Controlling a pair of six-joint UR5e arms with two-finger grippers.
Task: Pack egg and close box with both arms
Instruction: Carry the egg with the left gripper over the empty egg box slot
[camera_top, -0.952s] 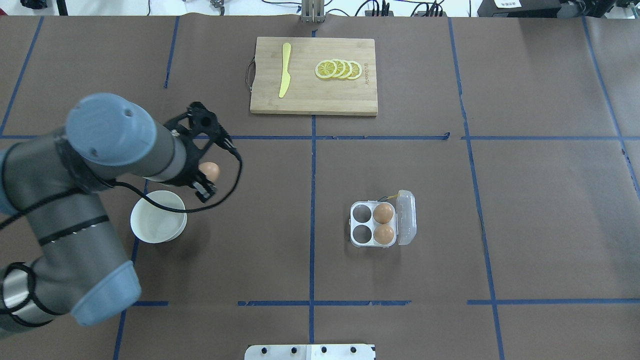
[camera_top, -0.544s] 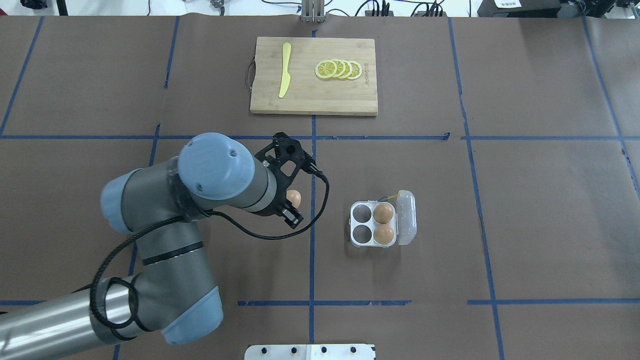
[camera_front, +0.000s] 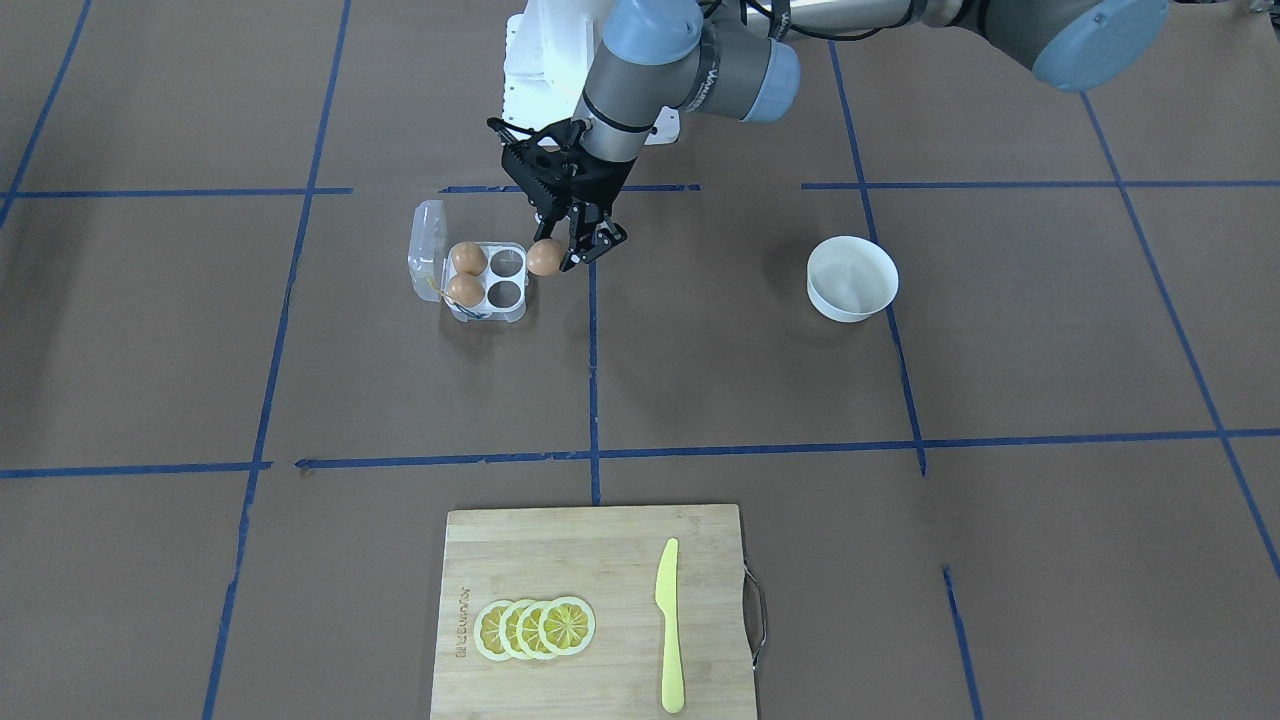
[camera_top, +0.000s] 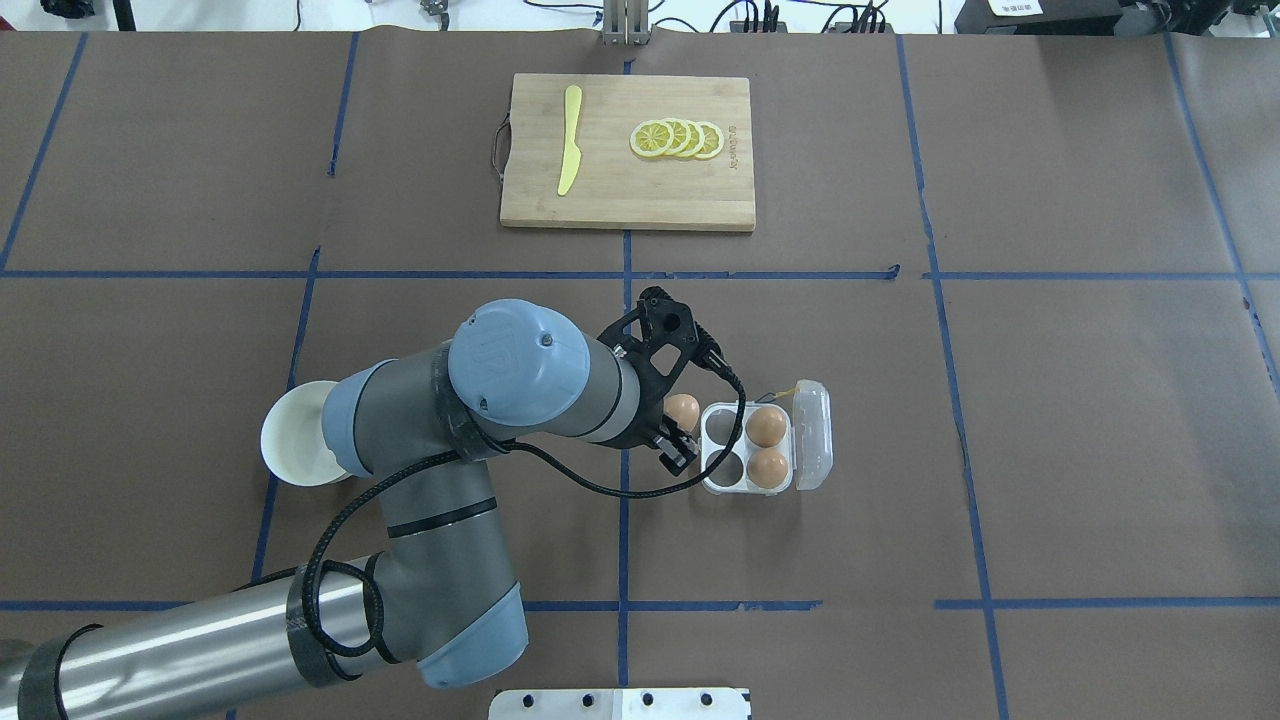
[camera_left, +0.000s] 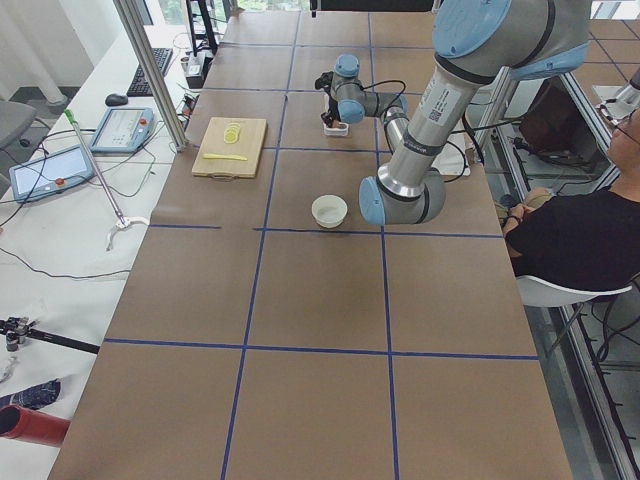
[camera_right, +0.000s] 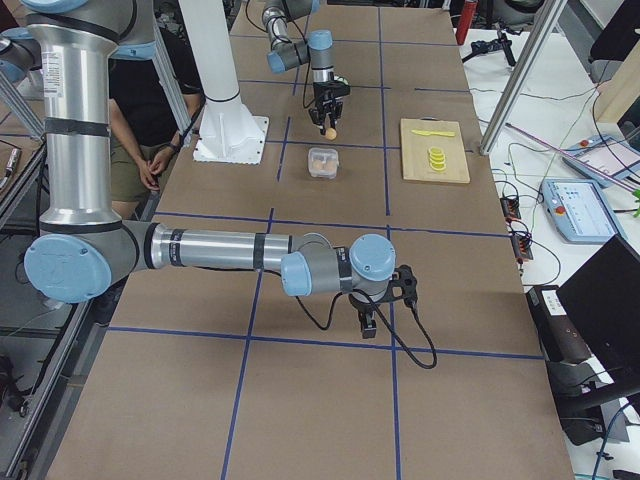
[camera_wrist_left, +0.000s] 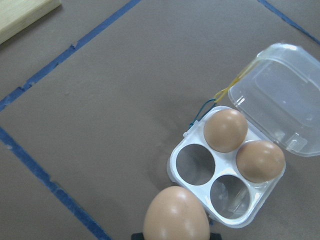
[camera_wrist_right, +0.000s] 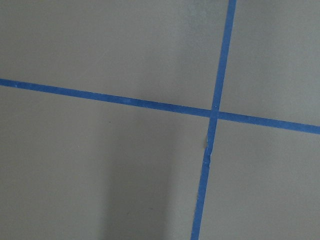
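My left gripper (camera_top: 680, 428) is shut on an orange-brown egg (camera_top: 682, 409) and holds it just left of the box (camera_top: 745, 447), slightly above the table. The box is a clear four-cell carton with its lid (camera_top: 812, 434) open to the right. Two eggs (camera_top: 767, 426) sit in its right-hand cells; the two left-hand cells are empty. The left wrist view shows the held egg (camera_wrist_left: 176, 216) near the box (camera_wrist_left: 227, 169). My right gripper (camera_right: 365, 322) shows only in the exterior right view, low over bare table; I cannot tell whether it is open or shut.
A white bowl (camera_top: 292, 445) stands to the left, partly under my left arm. A wooden cutting board (camera_top: 610, 195) with a yellow knife (camera_top: 569, 140) and lemon slices (camera_top: 677, 138) lies at the far side. Blue tape lines cross the brown table cover.
My left arm has swung right with the egg, from above the white bowl to just beside the box's left edge. The box and its eggs have not moved.
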